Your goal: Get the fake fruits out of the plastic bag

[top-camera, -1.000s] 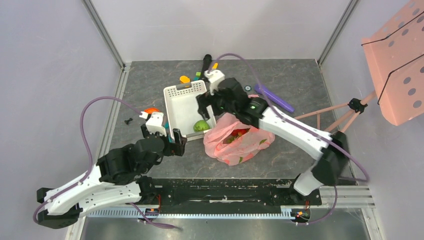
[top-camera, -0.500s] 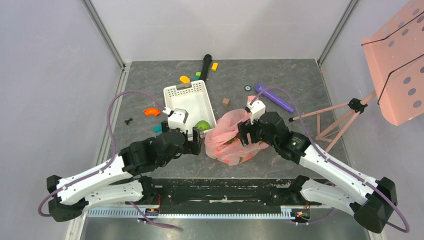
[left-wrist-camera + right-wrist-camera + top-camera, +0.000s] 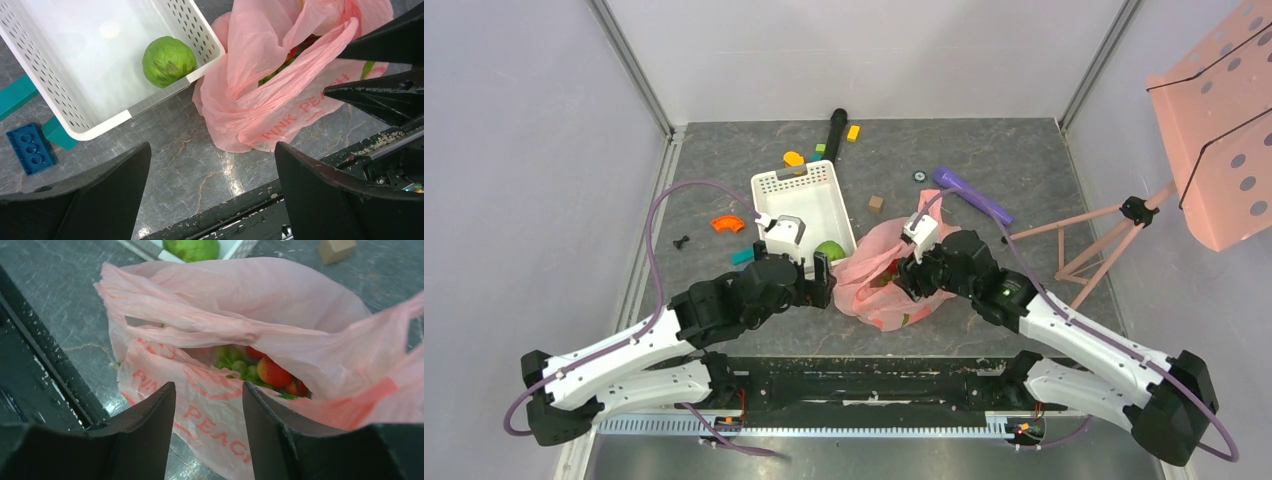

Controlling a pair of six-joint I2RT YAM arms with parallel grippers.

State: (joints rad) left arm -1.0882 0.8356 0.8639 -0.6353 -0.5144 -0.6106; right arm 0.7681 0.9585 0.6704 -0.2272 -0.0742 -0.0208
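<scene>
1. Plastic bag (image 3: 874, 303), crinkly translucent pink, lies mid-frame on the tabletop (image 3: 1024, 150) beside the white basket (image 3: 794, 178).
2. Red and green fake fruits (image 3: 272, 372) show inside its mouth.
3. Left fingers (image 3: 100, 200) spread wide; right fingers (image 3: 145, 440) partly apart above it.

One bag (image 3: 280, 100), perhaps four fruits (image 3: 168, 61)

I get bright, even light and soft shadows; glare streaks the table (image 3: 227, 172) at 6 o'clock.
</scene>
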